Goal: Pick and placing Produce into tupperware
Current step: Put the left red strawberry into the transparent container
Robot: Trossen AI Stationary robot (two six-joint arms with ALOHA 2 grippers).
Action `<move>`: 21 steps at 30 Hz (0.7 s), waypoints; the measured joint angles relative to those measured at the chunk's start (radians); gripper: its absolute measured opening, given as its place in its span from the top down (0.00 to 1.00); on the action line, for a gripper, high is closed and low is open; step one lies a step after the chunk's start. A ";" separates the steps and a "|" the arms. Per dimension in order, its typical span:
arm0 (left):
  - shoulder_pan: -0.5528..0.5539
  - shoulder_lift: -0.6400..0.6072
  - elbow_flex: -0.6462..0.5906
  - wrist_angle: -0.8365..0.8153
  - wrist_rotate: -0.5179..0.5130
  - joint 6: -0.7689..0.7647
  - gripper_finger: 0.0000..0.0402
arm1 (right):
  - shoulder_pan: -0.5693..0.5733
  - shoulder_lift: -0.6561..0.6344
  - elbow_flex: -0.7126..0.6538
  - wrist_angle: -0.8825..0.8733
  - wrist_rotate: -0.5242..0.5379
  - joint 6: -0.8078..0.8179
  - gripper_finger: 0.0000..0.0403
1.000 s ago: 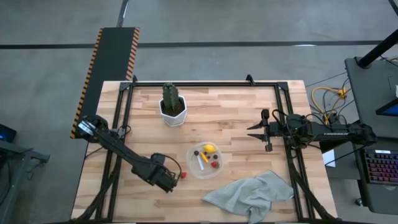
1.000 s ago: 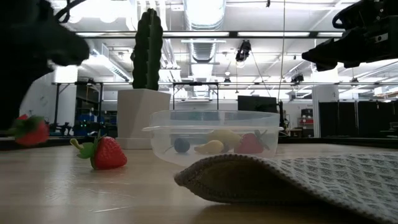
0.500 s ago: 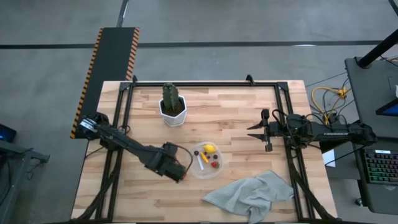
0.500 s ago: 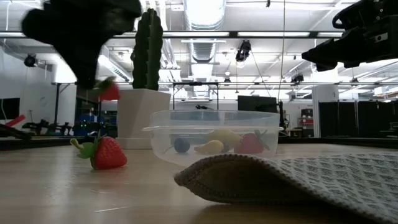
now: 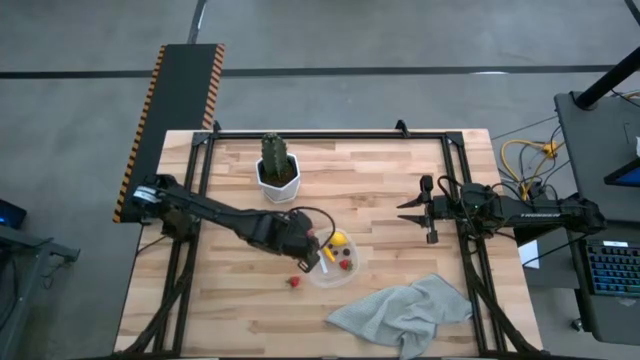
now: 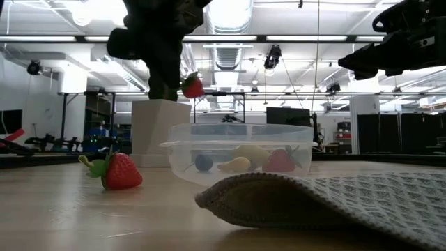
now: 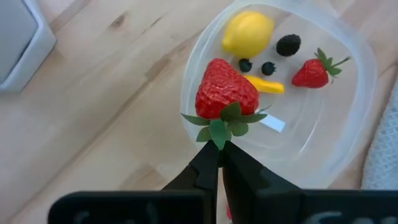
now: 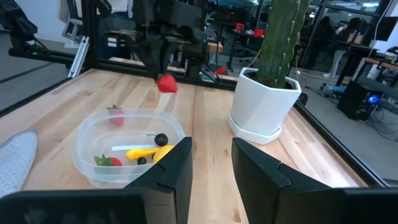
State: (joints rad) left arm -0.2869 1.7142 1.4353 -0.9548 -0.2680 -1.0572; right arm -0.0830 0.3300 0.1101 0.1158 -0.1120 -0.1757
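Above near rim of clear container (image 5: 342, 272), strawberry (image 7: 225, 91) hangs by its green leaves, pinched in my left pincer (image 7: 220, 163), fingers closed tight on it; lemon (image 7: 247, 33), banana, dark berries, another strawberry lie inside container; third strawberry (image 5: 295, 282) on table (image 5: 370, 180) just beside it; my right pincer (image 5: 424, 206) waits well apart, fingers partly open, empty

Left gripper (image 7: 219, 163) extended mid-table, raised, fingers pinched shut on a strawberry's (image 7: 225, 92) leafy stem; right gripper (image 5: 408, 209) parked well off at its side, fingers slightly apart, holding nothing.
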 joint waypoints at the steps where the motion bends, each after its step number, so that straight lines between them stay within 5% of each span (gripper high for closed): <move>1: 0.004 0.000 -0.001 0.005 0.001 0.014 1.00 | 0.000 0.000 0.000 0.000 0.000 0.001 0.74; 21: 0.019 0.140 0.015 0.160 0.119 0.099 1.00 | 0.000 0.000 0.000 -0.009 0.000 0.019 0.74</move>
State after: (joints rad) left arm -0.2680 1.8543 1.4504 -0.7943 -0.1493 -0.9577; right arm -0.0834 0.3298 0.1101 0.1066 -0.1120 -0.1570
